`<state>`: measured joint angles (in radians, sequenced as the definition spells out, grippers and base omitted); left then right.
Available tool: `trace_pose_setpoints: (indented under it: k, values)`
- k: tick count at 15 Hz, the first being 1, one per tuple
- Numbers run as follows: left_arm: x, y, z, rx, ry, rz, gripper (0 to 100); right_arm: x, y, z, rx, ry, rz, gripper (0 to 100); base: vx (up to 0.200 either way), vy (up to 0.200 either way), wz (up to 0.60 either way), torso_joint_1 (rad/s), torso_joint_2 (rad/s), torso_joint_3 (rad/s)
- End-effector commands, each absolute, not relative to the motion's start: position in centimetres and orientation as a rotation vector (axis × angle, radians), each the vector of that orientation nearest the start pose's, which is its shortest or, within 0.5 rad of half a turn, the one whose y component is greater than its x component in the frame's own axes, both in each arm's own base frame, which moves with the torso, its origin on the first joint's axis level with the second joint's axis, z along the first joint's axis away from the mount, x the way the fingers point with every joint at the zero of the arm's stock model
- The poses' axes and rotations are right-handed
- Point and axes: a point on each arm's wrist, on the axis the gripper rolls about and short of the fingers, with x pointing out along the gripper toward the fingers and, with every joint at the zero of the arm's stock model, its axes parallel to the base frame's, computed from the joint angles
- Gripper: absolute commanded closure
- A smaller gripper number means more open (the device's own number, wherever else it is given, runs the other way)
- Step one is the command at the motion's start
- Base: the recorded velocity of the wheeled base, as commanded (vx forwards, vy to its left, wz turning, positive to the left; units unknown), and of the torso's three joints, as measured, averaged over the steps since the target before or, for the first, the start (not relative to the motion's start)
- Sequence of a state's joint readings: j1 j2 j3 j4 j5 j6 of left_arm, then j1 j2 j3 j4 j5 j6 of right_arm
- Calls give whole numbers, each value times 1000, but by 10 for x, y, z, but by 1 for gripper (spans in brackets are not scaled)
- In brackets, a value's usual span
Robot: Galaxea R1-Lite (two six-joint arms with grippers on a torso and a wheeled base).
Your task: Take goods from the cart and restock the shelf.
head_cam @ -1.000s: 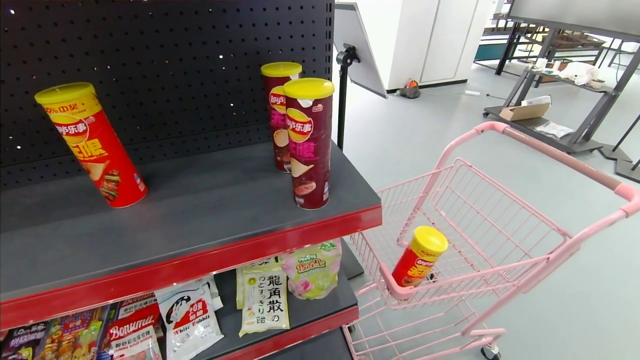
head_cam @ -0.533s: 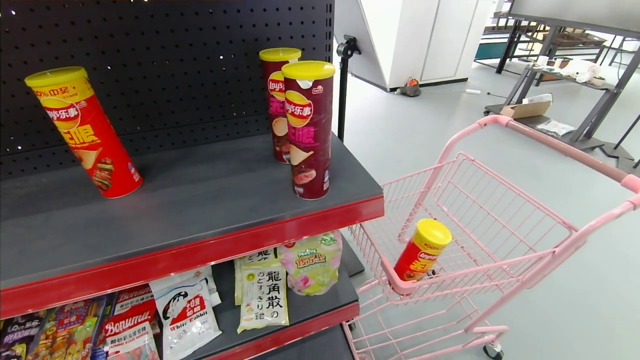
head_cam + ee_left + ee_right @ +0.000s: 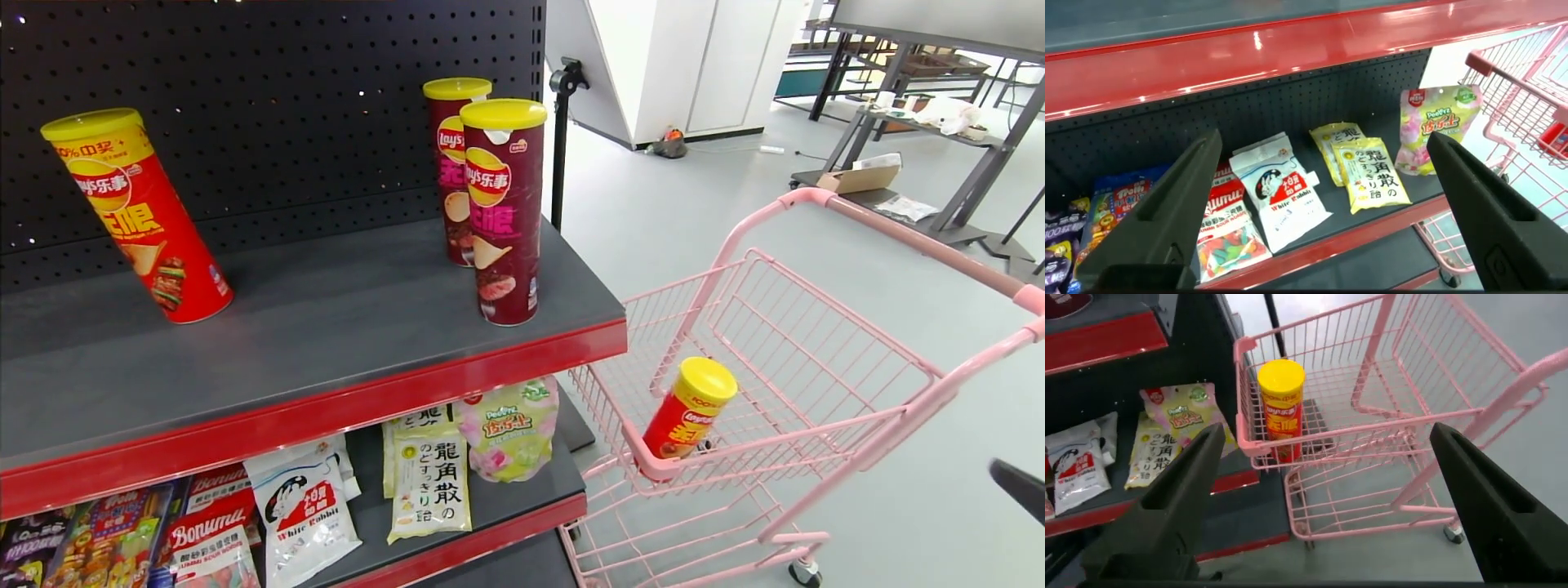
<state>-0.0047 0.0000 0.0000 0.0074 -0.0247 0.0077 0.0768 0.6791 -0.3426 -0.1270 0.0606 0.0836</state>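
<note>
While the right gripper (image 3: 1327, 434) hangs wide open, the red can (image 3: 1280, 408) stands upright in the cart (image 3: 1388, 415) ahead, untouched.

Shelf (image 3: 343, 327) bears three cans (image 3: 502, 212); cart (image 3: 914, 243) holds one.

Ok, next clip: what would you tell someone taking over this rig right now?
Left gripper: jaws open, empty, facing the snack bags on the lower shelf.
Right gripper: jaws open, empty, facing the pink cart.
Things: one cart can stands upright in the cart's corner nearest the shelving. The top shelf holds a shelved red can at its left and two maroon cans at its right end.
Done: three cans stand on the top shelf.
Left: grasp the cart can and place it on the top shelf.
</note>
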Motion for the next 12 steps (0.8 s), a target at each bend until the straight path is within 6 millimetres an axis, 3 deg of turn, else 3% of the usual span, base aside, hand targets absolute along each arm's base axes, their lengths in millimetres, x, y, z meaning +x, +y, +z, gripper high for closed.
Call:
trace_pose_setpoints:
  k: [1,4,6,8,12]
  values:
    - [-23,0,75,8,8,-29,0,178,33,134,96,532,220,0,0,0,0,0,0,0]
    - [-23,0,75,6,9,-29,0,202,45,98,74,601,257,0,0,0,0,0,0,0]
    - [-23,0,75,6,9,-29,0,221,49,90,73,592,256,0,0,0,0,0,0,0]
    - [-23,0,75,8,9,-29,0,227,51,85,72,602,255,0,0,0,0,0,0,0]
    - [-23,0,75,8,9,-29,0,249,57,58,79,593,259,0,0,0,0,0,0,0]
